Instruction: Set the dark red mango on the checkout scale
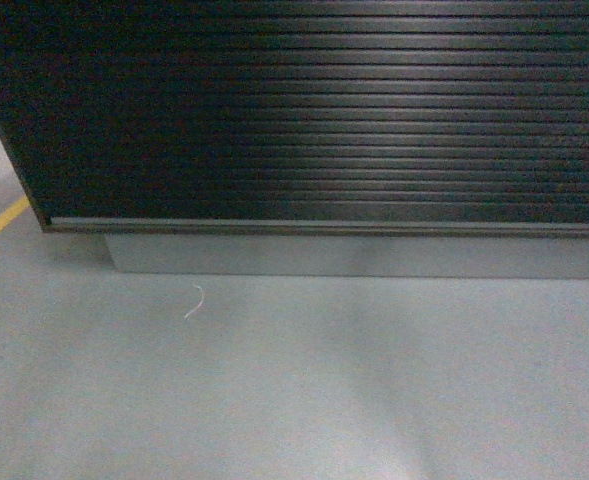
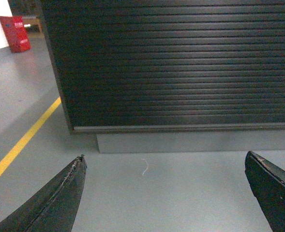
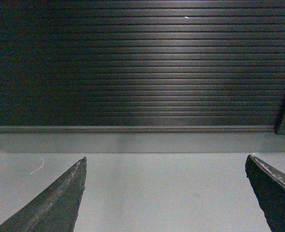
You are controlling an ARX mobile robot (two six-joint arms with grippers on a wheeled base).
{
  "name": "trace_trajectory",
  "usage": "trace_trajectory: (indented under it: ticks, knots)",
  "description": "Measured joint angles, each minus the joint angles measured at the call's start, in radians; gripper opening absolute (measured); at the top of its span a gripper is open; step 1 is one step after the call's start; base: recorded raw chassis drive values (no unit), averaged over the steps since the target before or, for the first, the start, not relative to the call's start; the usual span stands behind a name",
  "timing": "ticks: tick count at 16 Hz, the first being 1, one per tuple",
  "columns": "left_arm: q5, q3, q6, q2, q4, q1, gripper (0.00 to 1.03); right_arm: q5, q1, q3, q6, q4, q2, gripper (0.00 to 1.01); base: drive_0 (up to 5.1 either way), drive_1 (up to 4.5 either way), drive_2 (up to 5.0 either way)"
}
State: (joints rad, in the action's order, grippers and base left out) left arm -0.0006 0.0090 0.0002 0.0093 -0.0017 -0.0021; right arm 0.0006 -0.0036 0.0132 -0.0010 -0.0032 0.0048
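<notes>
You're facing checkout point(image 1: 314, 110) ribbed front, low to floor point(image 1: 294, 380). Mango, scale not in any view, likely up top. Left gripper point(image 2: 164, 193) jaws spread wide, empty; right gripper point(image 3: 164, 193) same. Arms low, likely parked for driving. White scrap point(image 1: 194, 300) near base.

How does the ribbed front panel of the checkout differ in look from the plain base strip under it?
The ribbed front panel is near black; the base strip is grey, close to the floor's colour. The panel is cut by many horizontal ridges that catch the light; the strip is smooth and flat. The panel is tall and fills about the upper half of the head view; the strip is a low band that starts further in from the panel's left corner. Both run horizontally across all three views.
</notes>
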Motion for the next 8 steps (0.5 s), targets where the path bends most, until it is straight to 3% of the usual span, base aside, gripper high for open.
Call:
trace_trajectory:
  ticks: [8]
  knots:
    - [0.000,0.000,0.000,0.000,0.000,0.000,0.98,0.000,0.003,0.000,0.000,0.002,0.000,0.98,0.0,4.24,-4.3]
